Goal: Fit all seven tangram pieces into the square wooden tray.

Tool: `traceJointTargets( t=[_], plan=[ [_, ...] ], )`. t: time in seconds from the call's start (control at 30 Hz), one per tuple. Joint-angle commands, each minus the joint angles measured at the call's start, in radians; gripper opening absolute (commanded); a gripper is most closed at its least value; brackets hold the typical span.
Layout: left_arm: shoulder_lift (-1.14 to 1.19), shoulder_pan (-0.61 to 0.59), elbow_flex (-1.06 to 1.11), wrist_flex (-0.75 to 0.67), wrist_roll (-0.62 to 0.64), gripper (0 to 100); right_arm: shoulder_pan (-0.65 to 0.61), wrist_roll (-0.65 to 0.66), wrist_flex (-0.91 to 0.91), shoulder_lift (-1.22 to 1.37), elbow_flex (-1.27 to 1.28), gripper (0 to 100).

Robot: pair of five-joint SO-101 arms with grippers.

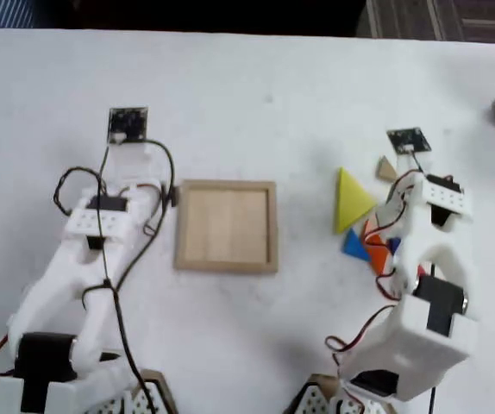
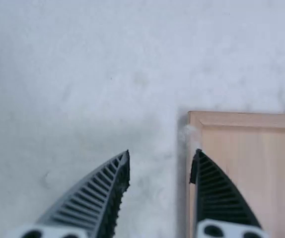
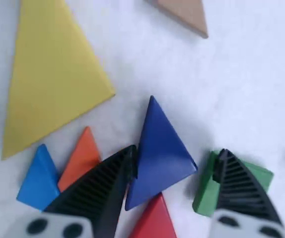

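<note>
Tray sits empty mid-table, with the pieces lying loose by my right arm. Right claw hangs open astride the dark blue triangle, one finger over the green piece. I'd nudge clear of the green before closing, so I pinch the blue alone across its edges, then lift straight up. Left claw is open too, beside the tray's corner, holding nothing.
</note>
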Motion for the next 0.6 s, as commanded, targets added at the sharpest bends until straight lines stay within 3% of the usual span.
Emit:
traceJointTargets(
  t=[0.0,0.2,0.57],
  plan=[
    [-0.039,-0.005,-0.009,-0.023,-0.014,21,0.022,0.020,0.045,0.038,-0.054,20.4],
    [-0.039,-0.005,-0.011,-0.023,-0.014,21,0.027,0.020,0.048,0.033,-0.057,9.1],
    [-0.041,-0.005,-0.014,-0.018,-0.014,21,0.059,0.020,0.137,-0.191,-0.017,19.0]
  ],
)
